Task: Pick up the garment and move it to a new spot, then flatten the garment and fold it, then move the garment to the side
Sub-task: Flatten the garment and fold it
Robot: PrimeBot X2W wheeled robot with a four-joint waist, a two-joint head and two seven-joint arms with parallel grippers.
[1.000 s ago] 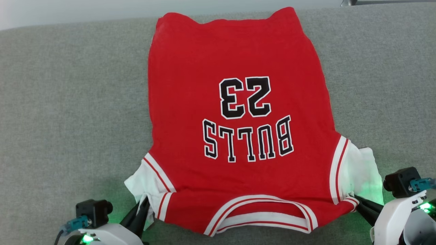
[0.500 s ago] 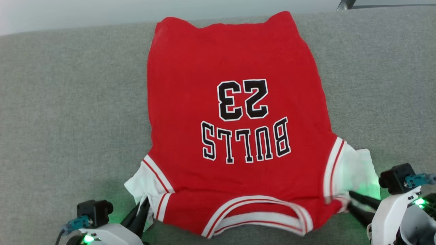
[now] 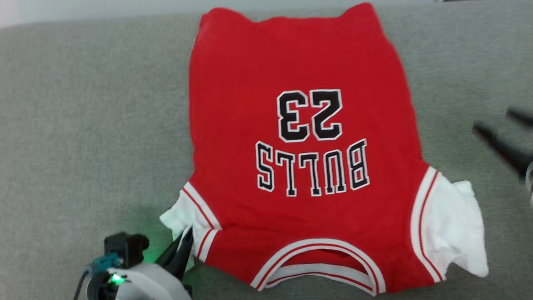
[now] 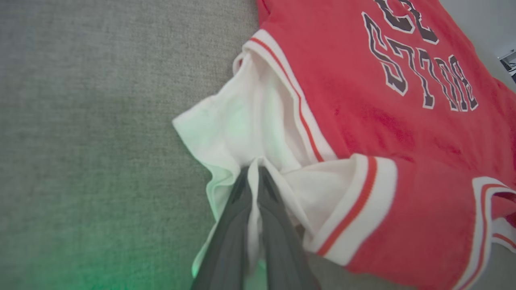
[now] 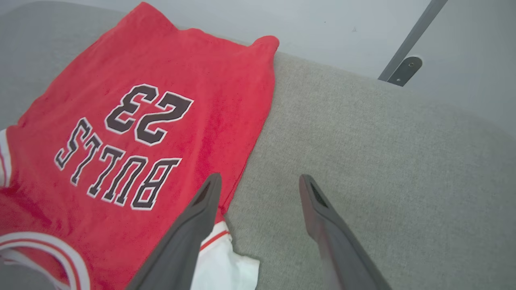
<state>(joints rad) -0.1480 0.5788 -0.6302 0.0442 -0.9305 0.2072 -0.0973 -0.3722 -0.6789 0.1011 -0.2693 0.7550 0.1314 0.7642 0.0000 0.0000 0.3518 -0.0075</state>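
The garment (image 3: 300, 58), a red jersey with black numerals and lettering, lies spread flat on the grey surface, neck end toward me, white lining showing at both armholes. My left gripper (image 3: 187, 241) is shut on the white fabric at the garment's (image 4: 403, 133) near-left shoulder; in the left wrist view the cloth is pinched between the fingers (image 4: 231, 233). My right gripper (image 3: 495, 123) hangs open at the right edge, above the surface and apart from the jersey. In the right wrist view its fingers (image 5: 322, 217) stand wide, nothing between them, over the garment's (image 5: 209, 68) right edge.
The grey fabric surface (image 3: 83, 125) stretches wide on both sides of the jersey. Its far edge runs just behind the hem, with a pale floor (image 5: 322, 24) and a metal leg (image 5: 407, 56) beyond.
My right gripper opened, let go of the near-right shoulder and lifted away to the right; that shoulder's white fabric now lies loose. The left gripper kept its hold. The camera shifted slightly.
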